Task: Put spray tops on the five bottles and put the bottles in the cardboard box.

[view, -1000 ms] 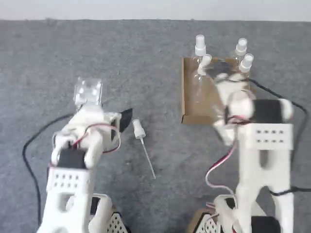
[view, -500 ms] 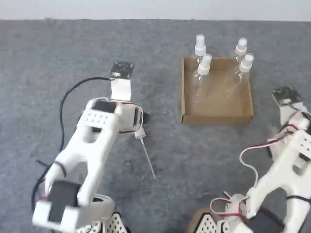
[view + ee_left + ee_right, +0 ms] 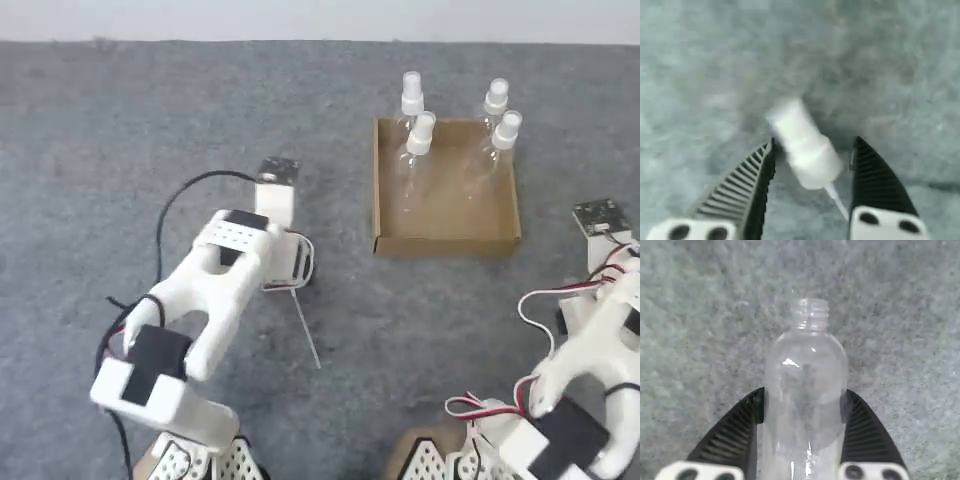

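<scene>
A white spray top [image 3: 806, 145] lies on the grey carpet between the fingers of my left gripper [image 3: 815, 144], which is open around it. In the high view its thin dip tube [image 3: 306, 328] sticks out from under the left arm [image 3: 225, 280]. A clear bottle [image 3: 805, 385] with a bare threaded neck sits between the fingers of my right gripper [image 3: 805, 396], which press against both its sides. The right arm [image 3: 600, 310] stands at the table's right edge. The cardboard box [image 3: 378, 190] holds several bottles with spray tops [image 3: 423, 130].
Grey carpet [image 3: 120, 130] covers the table. Cables trail beside both arm bases. Open carpet stretches between the box and the two arms.
My left arm has swung right and down over the spray top. The right arm has gone from above the box to the right edge of the table.
</scene>
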You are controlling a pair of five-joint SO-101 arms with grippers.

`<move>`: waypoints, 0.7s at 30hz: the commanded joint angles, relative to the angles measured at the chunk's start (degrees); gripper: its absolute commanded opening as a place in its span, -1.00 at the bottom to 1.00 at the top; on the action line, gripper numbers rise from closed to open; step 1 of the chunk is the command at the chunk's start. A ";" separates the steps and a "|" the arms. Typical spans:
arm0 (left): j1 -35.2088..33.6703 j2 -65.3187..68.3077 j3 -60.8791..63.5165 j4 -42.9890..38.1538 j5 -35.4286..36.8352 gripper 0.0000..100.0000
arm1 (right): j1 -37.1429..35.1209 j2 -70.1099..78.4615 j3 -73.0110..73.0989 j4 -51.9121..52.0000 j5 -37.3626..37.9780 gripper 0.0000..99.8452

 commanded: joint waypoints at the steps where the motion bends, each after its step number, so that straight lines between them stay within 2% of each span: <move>1: 2.02 -0.26 -3.30 -0.44 0.00 -0.66 | 0.84 -0.40 -0.62 -1.01 0.44 -0.83; 5: 1.76 -0.97 -3.74 -1.05 -2.46 -0.71 | 1.63 -0.31 -0.62 -1.01 0.53 -0.83; 13: 2.02 -1.14 -3.56 3.34 -18.02 -0.79 | 1.63 0.04 -0.53 -0.92 0.79 -0.83; 21: 1.32 -1.23 -4.00 4.92 -18.99 -0.63 | 1.63 0.04 -0.53 -1.01 0.53 -0.83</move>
